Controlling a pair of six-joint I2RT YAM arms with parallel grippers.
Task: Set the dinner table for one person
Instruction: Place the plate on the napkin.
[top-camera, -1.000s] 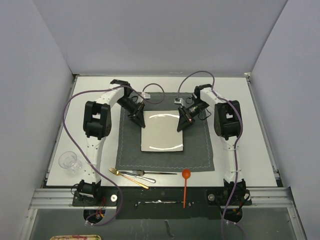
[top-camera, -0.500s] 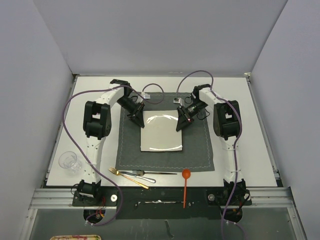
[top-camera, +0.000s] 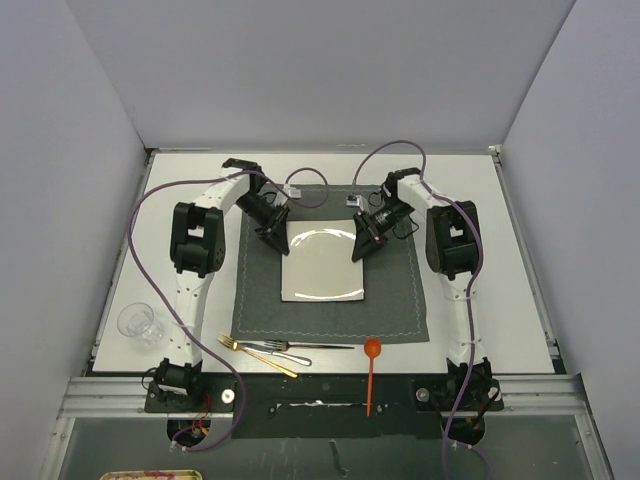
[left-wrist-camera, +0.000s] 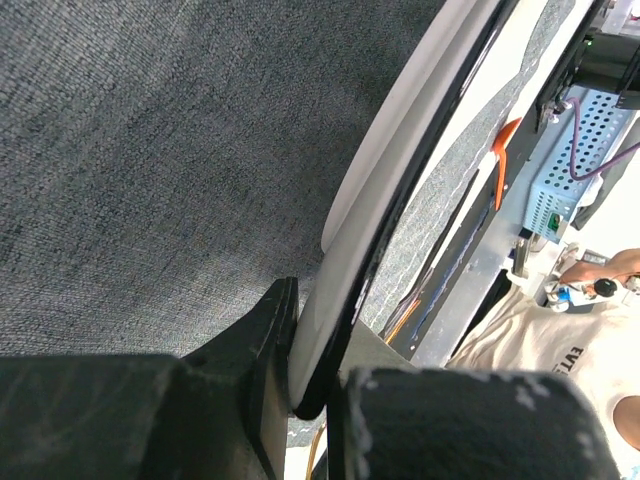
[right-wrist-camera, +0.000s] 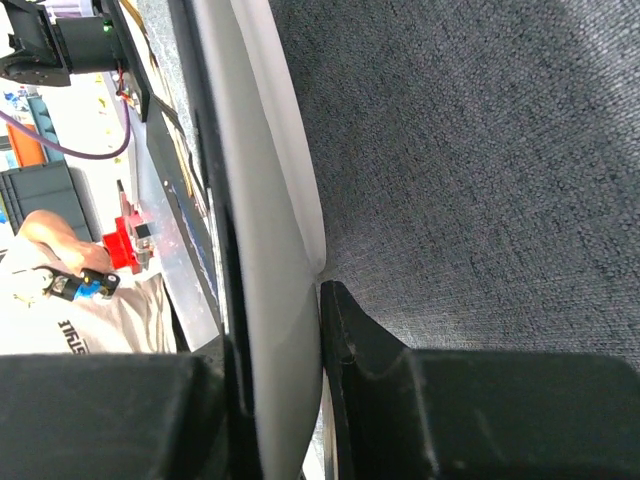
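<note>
Plate (top-camera: 322, 268) rim lies hidden inside left gripper (top-camera: 275, 234).

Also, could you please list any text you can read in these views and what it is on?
"EV": start of a cut-off print on the pale shirt, left wrist view.
Print on that shirt in the right wrist view: too blurred to read.
Nothing else readable.

From above, my left hand (top-camera: 272, 232) and right hand (top-camera: 362, 243) cover parts of the left and right edges of the square plate (top-camera: 323, 265). In both wrist views the plate runs off the frame and my fingers (left-wrist-camera: 268, 360) are a dark blur. The overlapping cutlery (top-camera: 270, 348) is too small to sort out.
</note>
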